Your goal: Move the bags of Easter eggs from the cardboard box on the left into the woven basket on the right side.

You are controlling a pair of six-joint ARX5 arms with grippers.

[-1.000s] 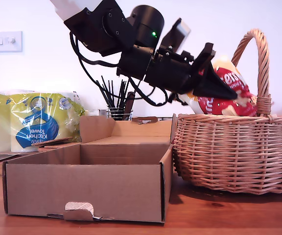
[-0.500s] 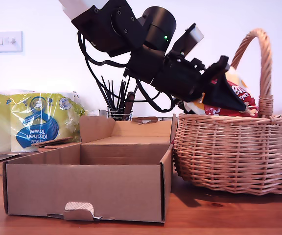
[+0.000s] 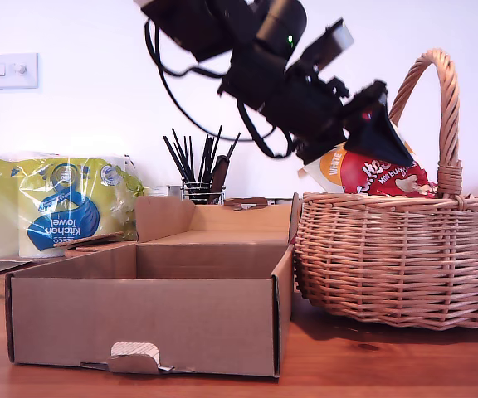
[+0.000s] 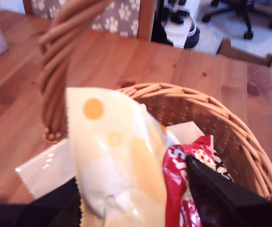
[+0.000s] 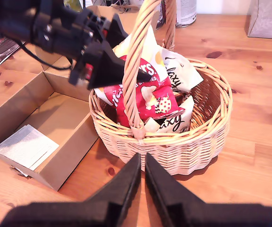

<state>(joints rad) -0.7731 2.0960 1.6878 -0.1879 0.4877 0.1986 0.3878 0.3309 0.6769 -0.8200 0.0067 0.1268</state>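
My first tool (image 3: 380, 133) hangs over the basket (image 3: 401, 257), just under the arch of the handle (image 3: 448, 108). Its jaws are open around a Maltesers bag (image 3: 372, 170), yellow-orange with a red logo. In the exterior view the bag sticks up above the rim, its lower edge hidden behind the basket rim. In the first wrist view the same bag (image 4: 122, 161) fills the space between the dark fingers (image 4: 221, 194), with the basket rim (image 4: 221, 118) beneath it.

My second tool (image 5: 141, 177) is raised clear of the counter (image 5: 249, 137), on the near side of the basket (image 5: 174, 151) as that camera sees it. Its jaws are pressed together and grip nothing.

Inside the basket, white Galaxy bags (image 5: 178, 75) lie beside and under the Maltesers bag (image 5: 148, 97).

The box (image 3: 152, 307) stands just beside the basket, at the exterior view's left. The second wrist view shows only a pale sheet (image 5: 25, 146) on the visible part of the box floor (image 5: 60, 120).

Behind the box, in the exterior view, stand a kitchen towel pack (image 3: 56, 203) and a holder of dark sticks (image 3: 199, 170).
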